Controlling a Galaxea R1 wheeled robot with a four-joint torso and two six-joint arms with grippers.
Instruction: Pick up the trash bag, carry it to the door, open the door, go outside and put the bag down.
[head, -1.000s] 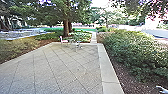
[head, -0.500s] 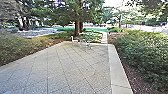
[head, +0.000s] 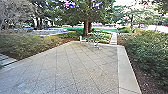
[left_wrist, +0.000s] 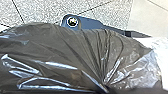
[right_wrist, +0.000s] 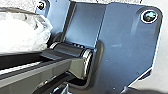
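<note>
- Head view, left: pale slabs (head: 6, 60), newly in view, by shrubs (head: 27, 45).
- Middle: paved yard (head: 75, 67), pink chair (head: 82, 39) far off.
- Right: hedge (head: 152, 47).
- Left wrist view: dark trash bag (left_wrist: 62, 47), gathered in folds; cannot tell either tool's state.

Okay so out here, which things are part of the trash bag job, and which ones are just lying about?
Part of the job:
- bag, dark and shiny, gathered into folds
- paving, the likely ground for it

Just there:
- chair
- tree
- bushes
- pale patch on the paving, too unclear to name
</note>
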